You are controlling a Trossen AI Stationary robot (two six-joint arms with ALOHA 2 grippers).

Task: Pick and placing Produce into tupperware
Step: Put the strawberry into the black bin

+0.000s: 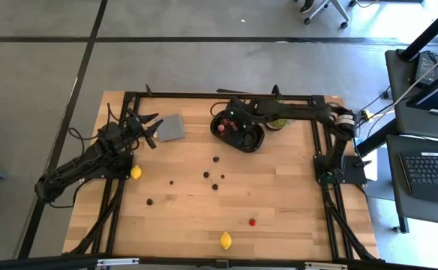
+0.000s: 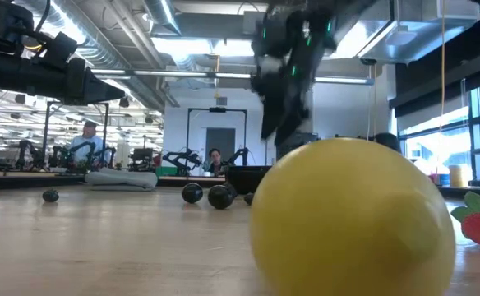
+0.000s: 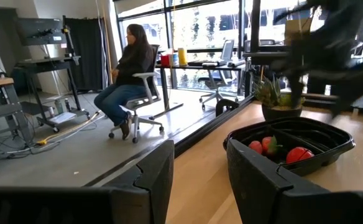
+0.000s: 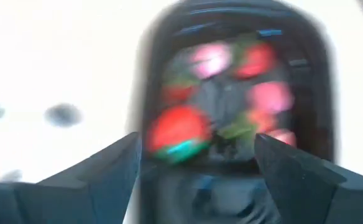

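Right gripper (image 4: pixel 197 163) over the tupperware (image 1: pixel 239 132), jaws spread, empty; red strawberries (image 4: pixel 180 129) lie directly below them. Left gripper (image 1: pixel 148 128) idles, jaws spread. Left on the surface (image 1: pixel 279 195): two lemons (image 1: pixel 136 172), dark berries (image 1: pixel 206 174), one strawberry (image 1: pixel 252 222). Roughly half done.

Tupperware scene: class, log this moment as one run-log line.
right gripper: open over tupperware | strawberries inside | left gripper: open, waiting by grey square | lemons on table

grey square piece (image 1: pixel 172 128), potted plant (image 3: pixel 280 99), seated person (image 3: pixel 127 78)
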